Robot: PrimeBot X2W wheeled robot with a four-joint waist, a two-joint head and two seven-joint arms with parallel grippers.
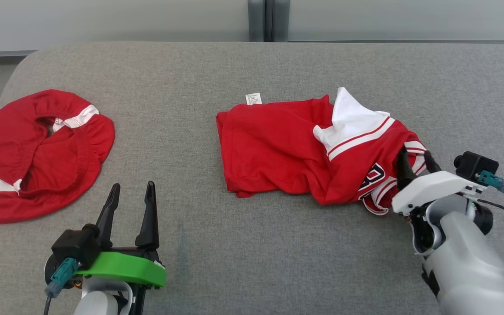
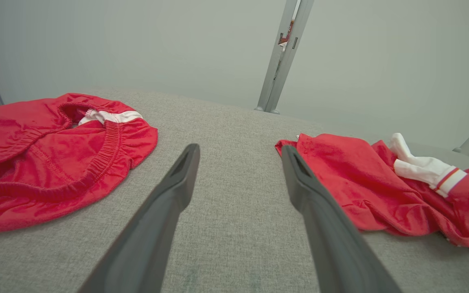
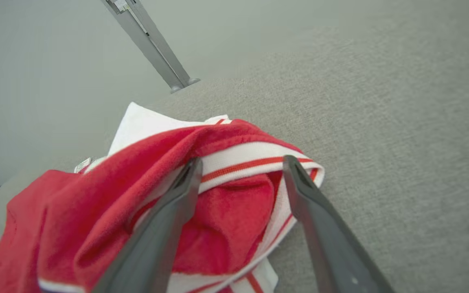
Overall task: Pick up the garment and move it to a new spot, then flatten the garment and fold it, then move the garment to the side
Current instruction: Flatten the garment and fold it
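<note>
The garment point(image 1: 278, 148) is a red jersey with white striped trim, lying crumpled on the grey table, centre to right. My right gripper point(image 1: 416, 162) is open at its right end, the two fingers standing wide on either side of a bunched red fold. The right wrist view has that fold of the garment point(image 3: 226, 219) between the spread fingers of the right gripper point(image 3: 242, 162), not pinched. At the near left, my left gripper point(image 1: 132, 188) is open over bare table with nothing in it. From the left wrist, the left gripper point(image 2: 239, 149) points between both cloths, the garment point(image 2: 340, 171) on its right.
Red shorts point(image 1: 33, 157) with white stripes and an elastic waistband lie at the table's left edge, also in the left wrist view as the shorts point(image 2: 55, 162). The grey cloth-covered table point(image 1: 252, 262) runs back to a pale wall with a metal post point(image 1: 265, 19).
</note>
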